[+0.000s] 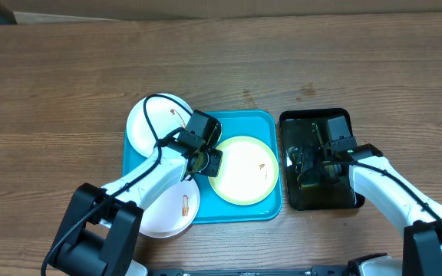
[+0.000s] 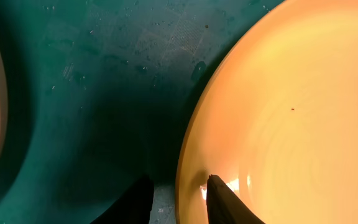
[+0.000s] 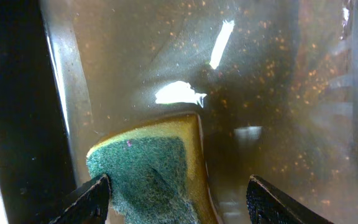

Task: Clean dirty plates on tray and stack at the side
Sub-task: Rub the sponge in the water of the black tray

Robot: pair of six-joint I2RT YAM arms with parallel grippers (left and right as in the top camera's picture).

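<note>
Left claw (image 2: 179, 198) straddles the 9 o'clock rim of the round yellow-green-rimmed plate (image 1: 244, 170) on the turquoise plastic tray (image 1: 244, 123); whether clamped, I cannot tell. Right claw (image 3: 176, 193) stands apart around a yellow-and-green sponge (image 3: 148, 165) in the glossy black tray (image 1: 317, 115).

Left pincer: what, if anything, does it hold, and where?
The left pincer straddles the green-rimmed plate at its edge; firm grip cannot be told.

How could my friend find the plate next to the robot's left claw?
Find the blue tray on the wooden table. One plate lies fully inside it, on the right. Only it has a yellow-green rim; the two white plates overhang the tray's back and front edges.
</note>
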